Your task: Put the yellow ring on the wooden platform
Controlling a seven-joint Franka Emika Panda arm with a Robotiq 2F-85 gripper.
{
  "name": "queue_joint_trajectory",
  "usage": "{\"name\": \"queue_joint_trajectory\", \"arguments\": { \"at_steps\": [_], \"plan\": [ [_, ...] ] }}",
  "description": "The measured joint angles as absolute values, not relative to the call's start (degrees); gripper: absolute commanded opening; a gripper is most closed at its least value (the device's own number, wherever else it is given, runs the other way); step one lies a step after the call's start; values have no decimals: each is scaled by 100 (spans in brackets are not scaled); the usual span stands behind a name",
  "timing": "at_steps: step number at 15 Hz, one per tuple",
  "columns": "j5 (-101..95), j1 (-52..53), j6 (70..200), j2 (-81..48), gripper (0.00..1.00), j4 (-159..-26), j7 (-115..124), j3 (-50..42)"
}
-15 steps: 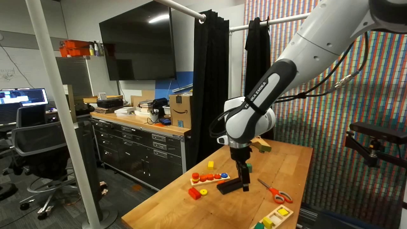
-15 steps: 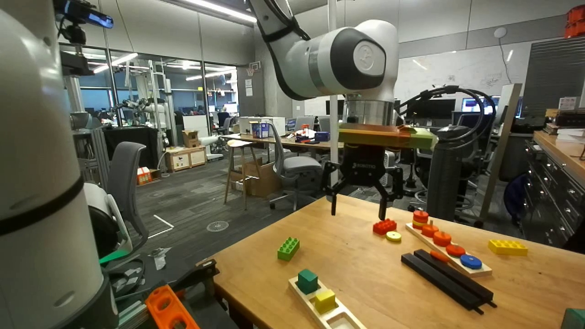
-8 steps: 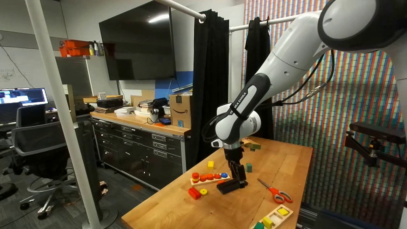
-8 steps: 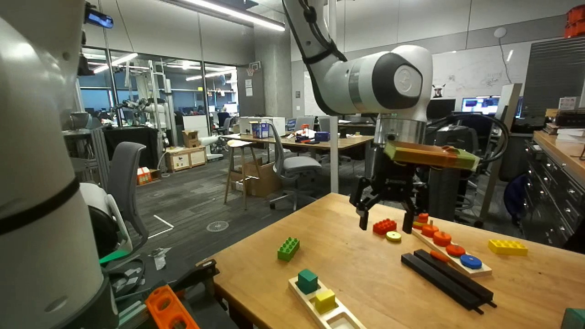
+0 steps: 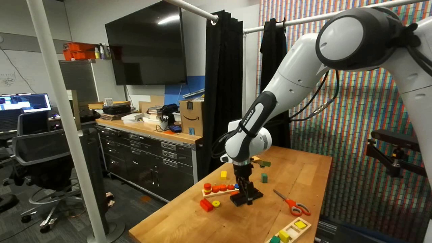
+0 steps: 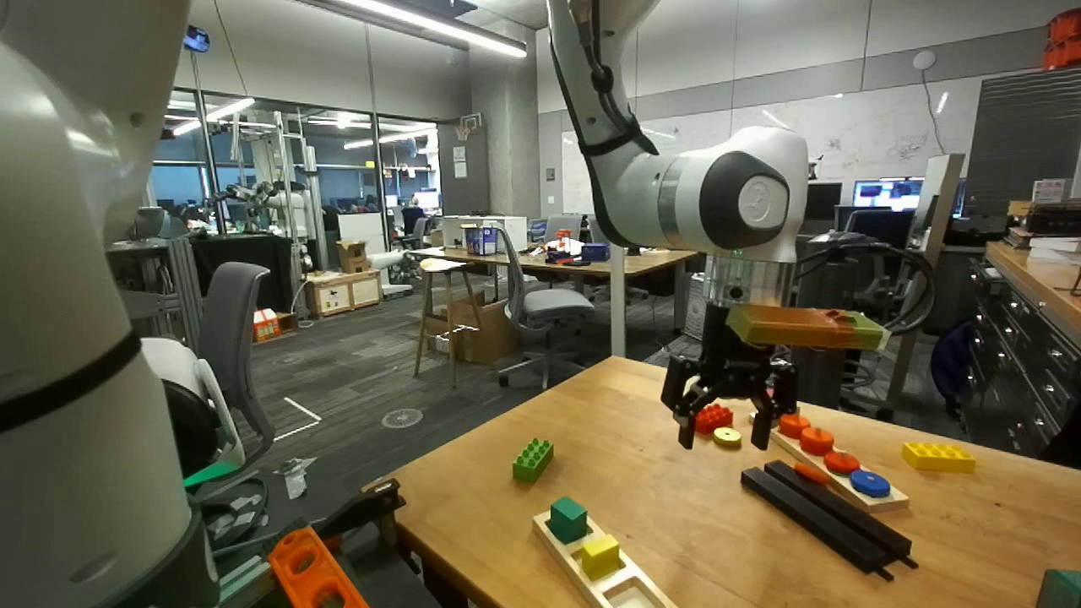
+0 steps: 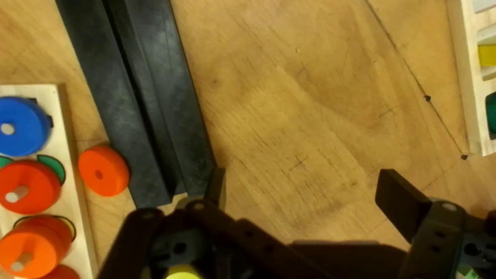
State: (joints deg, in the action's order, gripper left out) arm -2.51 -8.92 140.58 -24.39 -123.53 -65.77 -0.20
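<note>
The yellow ring (image 5: 216, 204) lay flat on a wooden table (image 5: 182, 222), in from the edge facing the drawer cabinet (image 5: 145, 162), just beside a red brick (image 5: 206, 205) and near an end corner of the wooden platform (image 7: 69, 195), here taken to be the strip lined with discs (image 7: 37, 180). The brick posed the likeliest trouble: with it so close to the ring, touching or not could not be told, a descending finger could land on its studs, or closing jaws could catch brick and ring together. The ring's low profile also invited a slip if the pinch came too high. A drop straight down from there would probably have set one finger on the black bars (image 7: 172, 97), since the wrist view showed that fingertip at their end corner. Discs crowding the platform could tip the ring off at release. Above the table, the arm (image 5: 293, 71) reached out with its elbow high and its forearm slanting down to the wrist, the gripper (image 7: 303, 188) pointing downward, off to one side of the ring and seemingly touching nothing. The jaws stood wide apart with nothing between them. In the wrist view only a yellow patch, probably the ring, showed behind the gripper's linkage at the lower edge, leaving that camera little to aim by.
</note>
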Motion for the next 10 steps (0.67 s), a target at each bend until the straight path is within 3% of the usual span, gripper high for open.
{"name": "queue_joint_trajectory", "arguments": {
  "at_steps": [10],
  "plan": [
    [-79,-1067,15013,-2855,100,-12291,-6576,400]
  ]
}}
